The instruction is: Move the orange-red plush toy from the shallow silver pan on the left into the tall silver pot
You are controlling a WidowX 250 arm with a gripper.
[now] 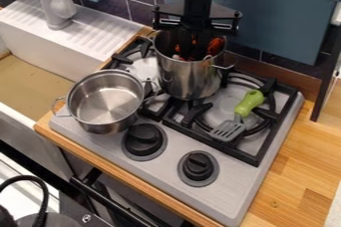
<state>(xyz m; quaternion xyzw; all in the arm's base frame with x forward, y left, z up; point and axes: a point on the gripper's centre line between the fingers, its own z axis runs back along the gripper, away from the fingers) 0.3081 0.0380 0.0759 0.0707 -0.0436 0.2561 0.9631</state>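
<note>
Standing here, I see the black gripper (pixel 193 52) at the upper centre of the frame, pointing straight down into the mouth of a tall stainless-steel stockpot (pixel 190 80). I can't tell from here whether its jaws are apart, together or clamped on anything. The stockpot stands upright on the black grate at the back of the grey stove (pixel 223 193), just above the frame's middle, with orange-red pieces (pixel 215 46) showing inside it on either side of the gripper. Just beside it, left of the middle, a wider, shallower steel saucepan (pixel 106 100) sits at the stove's left side, with nothing in it that I can see; whether its right handle touches the stockpot is unclear. Right of the middle, a slotted spatula (pixel 229 129) with a green handle lies over the right burner, its grey head towards the front. Two black knobs (pixel 144 140) are on the stove's front part, which is set in a wooden desk (pixel 293 171). A white sink (pixel 50 47) with a pale faucet (pixel 57 7) is at the upper left, and dark tiles (pixel 126 9) line the wall behind.
</note>
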